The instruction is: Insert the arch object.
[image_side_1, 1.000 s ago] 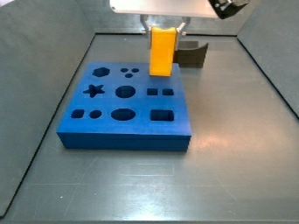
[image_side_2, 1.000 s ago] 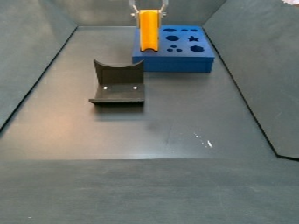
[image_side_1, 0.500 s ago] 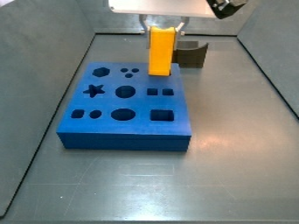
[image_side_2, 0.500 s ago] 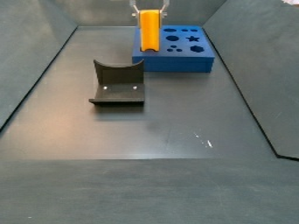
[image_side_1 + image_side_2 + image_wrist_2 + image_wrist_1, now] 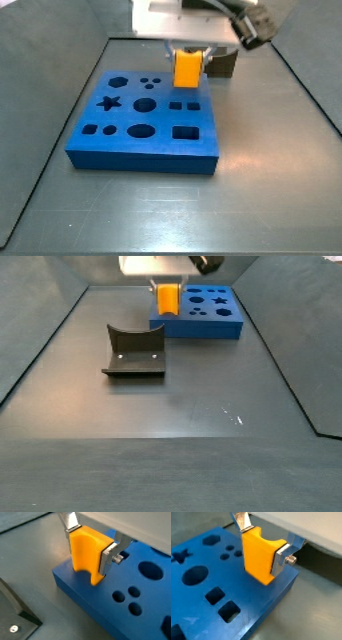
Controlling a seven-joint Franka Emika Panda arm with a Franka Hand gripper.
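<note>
Change: gripper [image 5: 189, 50] and orange-yellow block [image 5: 189, 69] sit lower than a second ago, block end now at the board.
Gripper: silver fingers [image 5: 282, 556] clamped on the block in both wrist views.
Blue foam board with shaped cut-outs [image 5: 218, 322]: flat on floor.
Arch object: the orange-yellow block with the curved cut-out, held in the gripper.
Fixture [image 5: 134, 354]: dark bracket at board's 8 o'clock, apart.
Surface: grey metal floor [image 5: 174, 416], walled.
</note>
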